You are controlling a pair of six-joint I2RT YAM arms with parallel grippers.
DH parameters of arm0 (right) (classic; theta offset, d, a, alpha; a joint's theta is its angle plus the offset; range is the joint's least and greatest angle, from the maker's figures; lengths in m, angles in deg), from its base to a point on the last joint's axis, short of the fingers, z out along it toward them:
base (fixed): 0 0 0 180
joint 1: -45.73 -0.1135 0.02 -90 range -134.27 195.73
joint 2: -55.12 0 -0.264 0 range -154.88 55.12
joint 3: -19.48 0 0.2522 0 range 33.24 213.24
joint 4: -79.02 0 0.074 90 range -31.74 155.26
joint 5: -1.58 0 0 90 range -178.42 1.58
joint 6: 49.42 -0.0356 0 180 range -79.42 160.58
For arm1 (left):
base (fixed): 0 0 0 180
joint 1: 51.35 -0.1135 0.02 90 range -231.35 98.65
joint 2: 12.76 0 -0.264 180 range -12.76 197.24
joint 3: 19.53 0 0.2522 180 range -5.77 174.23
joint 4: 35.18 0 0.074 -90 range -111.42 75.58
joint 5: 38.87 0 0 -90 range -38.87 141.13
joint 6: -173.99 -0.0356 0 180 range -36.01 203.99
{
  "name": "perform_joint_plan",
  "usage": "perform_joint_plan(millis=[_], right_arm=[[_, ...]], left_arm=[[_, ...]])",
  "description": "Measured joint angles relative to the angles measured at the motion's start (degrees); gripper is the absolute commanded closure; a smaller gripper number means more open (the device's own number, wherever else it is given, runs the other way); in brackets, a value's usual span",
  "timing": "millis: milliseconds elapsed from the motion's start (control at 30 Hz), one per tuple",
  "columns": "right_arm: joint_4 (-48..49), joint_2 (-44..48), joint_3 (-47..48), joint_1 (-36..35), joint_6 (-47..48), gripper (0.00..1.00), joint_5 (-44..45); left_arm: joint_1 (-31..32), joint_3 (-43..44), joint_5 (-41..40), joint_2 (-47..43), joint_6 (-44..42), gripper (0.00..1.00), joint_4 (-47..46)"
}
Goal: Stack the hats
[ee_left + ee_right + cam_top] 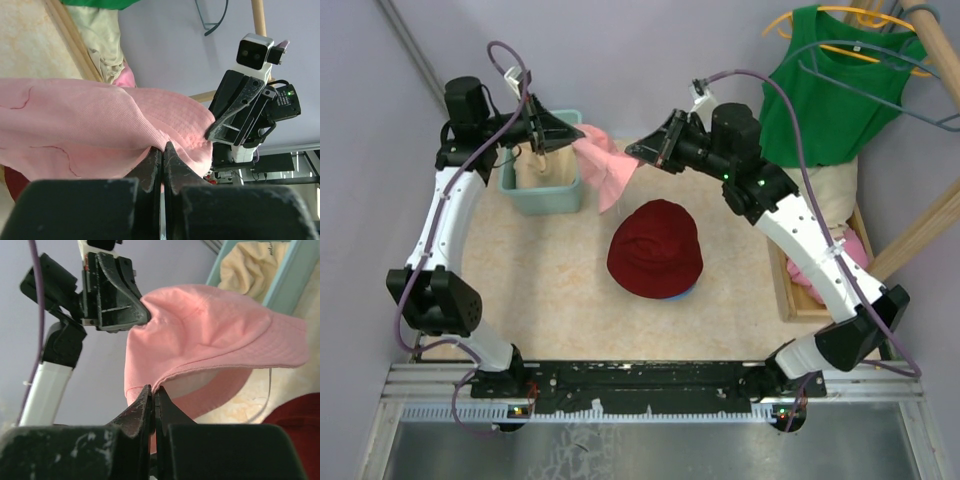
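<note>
A pink hat (pixel 605 165) hangs in the air between both grippers, behind the table's middle. My left gripper (pixel 582 133) is shut on one edge of its brim (pixel 165 142). On the opposite edge (pixel 156 388), my right gripper (pixel 632 152) is shut as well. Below it on the table lies a dark red hat (pixel 655 248), crown up, on top of a blue hat (pixel 676 296) of which only a sliver of brim shows. A beige hat (pixel 542 170) lies inside the teal basket (pixel 542 195), also visible in the right wrist view (pixel 247 267).
The teal basket stands at the back left. A green tank top (pixel 830 85) hangs on a hanger at the back right. A wooden crate (pixel 790 290) with pale and pink cloth sits along the table's right edge, under my right arm.
</note>
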Motion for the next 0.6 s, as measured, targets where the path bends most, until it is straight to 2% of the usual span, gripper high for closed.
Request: perform_joint_plan(millis=[333, 600], right_arm=[[-5.8, 5.4, -7.5, -0.1, 5.0, 1.0, 3.2], [-11.0, 10.4, -8.8, -0.1, 7.7, 1.0, 6.2]], left_arm=[[3.5, -2.1, -0.1, 0.0, -3.2, 1.0, 3.4], [6.4, -2.2, -0.2, 0.0, -5.8, 1.0, 8.1]])
